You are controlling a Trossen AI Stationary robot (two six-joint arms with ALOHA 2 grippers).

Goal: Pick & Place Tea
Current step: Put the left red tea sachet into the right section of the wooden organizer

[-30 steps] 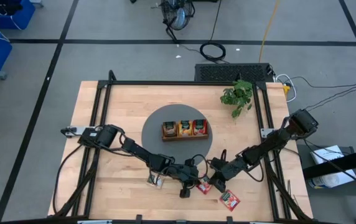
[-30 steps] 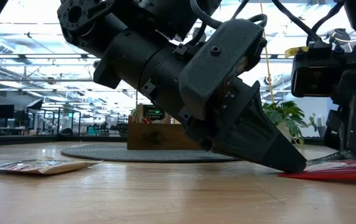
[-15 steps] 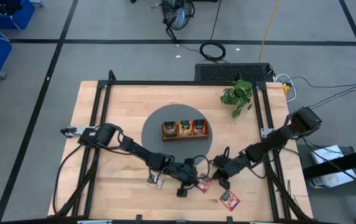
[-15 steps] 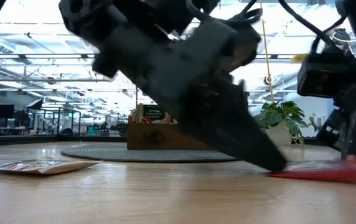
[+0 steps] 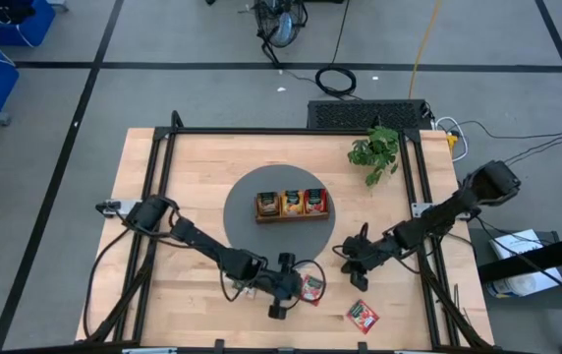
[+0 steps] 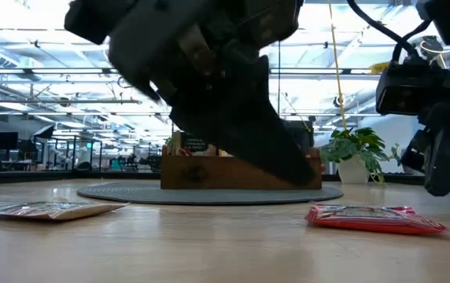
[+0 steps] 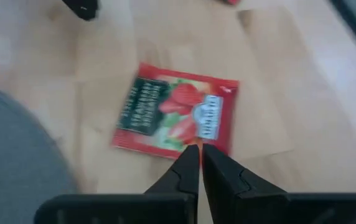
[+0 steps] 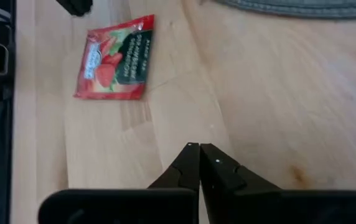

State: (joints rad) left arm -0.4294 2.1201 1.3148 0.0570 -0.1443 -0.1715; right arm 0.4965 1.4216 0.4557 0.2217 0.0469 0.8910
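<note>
A red tea sachet (image 5: pixel 311 287) lies flat on the table near the front; it also shows in the low view (image 6: pixel 374 218) and in both wrist views (image 7: pixel 175 118) (image 8: pixel 112 59). My left gripper (image 5: pixel 297 285) hovers shut just left of it, its fingertips (image 7: pixel 200 150) over the sachet's near edge and raised off the table (image 6: pixel 307 171). My right gripper (image 5: pixel 350 262) hangs shut (image 8: pixel 200 148) over bare wood to the sachet's far right. A second red sachet (image 5: pixel 363 315) and a pale one (image 6: pixel 44 209) lie flat.
A wooden tray (image 5: pixel 291 205) with upright sachets in its three compartments stands on a round grey mat (image 5: pixel 247 211) at the table's middle. A potted plant (image 5: pixel 374 152) stands at the far right. Bare wood lies between the mat and the front edge.
Both grippers have risen off the table. My left gripper has shifted only slightly toward the table's left; the red sachet under its tip has slid a little to the left and now lies free. My right gripper has pulled away from that sachet toward the far right.
</note>
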